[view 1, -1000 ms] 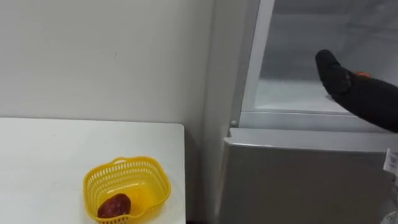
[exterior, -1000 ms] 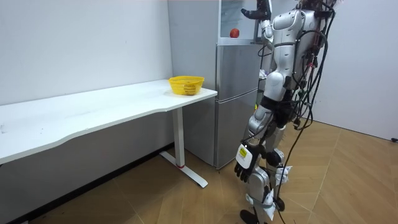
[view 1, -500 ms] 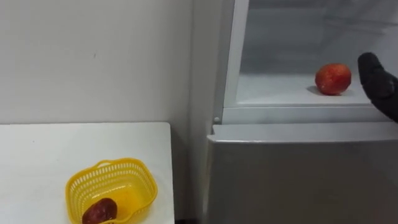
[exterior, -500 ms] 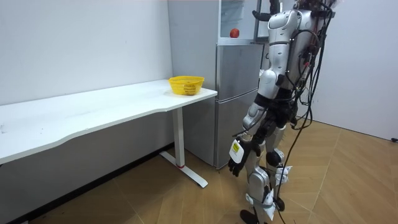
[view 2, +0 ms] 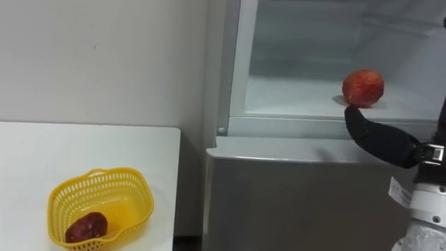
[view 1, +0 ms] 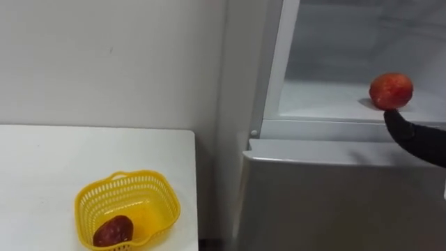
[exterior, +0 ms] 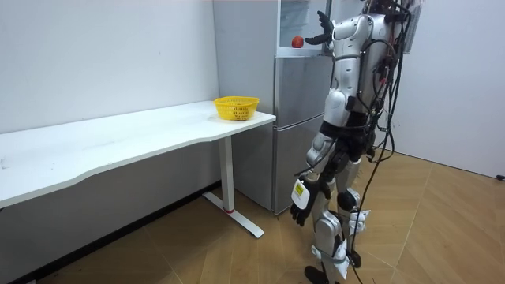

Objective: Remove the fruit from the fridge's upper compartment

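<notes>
Reaching for the red fruit [view 1: 391, 91] on the fridge shelf [view 1: 320, 104], just above my open right hand [view 1: 417, 138]. Next I'd lift and curl round it. Left hand [exterior: 301, 209] hangs idle.

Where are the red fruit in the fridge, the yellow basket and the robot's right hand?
red fruit [view 1: 391, 90], left eye view, its middle.
yellow basket [view 1: 159, 209], left eye view, its inner wall.
right hand [view 2: 380, 143], right eye view, a dark finger.
</notes>
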